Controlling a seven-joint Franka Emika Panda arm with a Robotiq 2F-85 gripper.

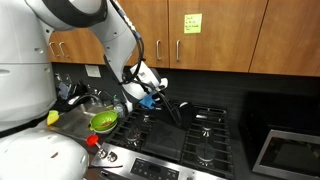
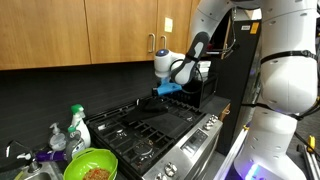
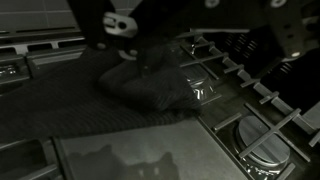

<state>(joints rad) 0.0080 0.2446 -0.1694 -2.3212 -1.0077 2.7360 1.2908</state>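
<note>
My tool (image 1: 172,108) hangs over the stove (image 1: 205,140), spread wide, pinching nothing. A dark crumpled rag (image 3: 150,88) lies on the grates right under it, and a green bowl (image 1: 104,121) sits beside the stove.

stove (image 1: 200,135): black, with dark grates, in the middle.
claw (image 1: 174,113): black, jaws apart, hanging just over the middle of the stove.
bowl (image 1: 104,121): green, left of the stove, away from the claw.
cupboards (image 1: 230,30): brown wood, far up on the wall.
note (image 1: 191,22): yellow, stuck on a cupboard door.
</note>
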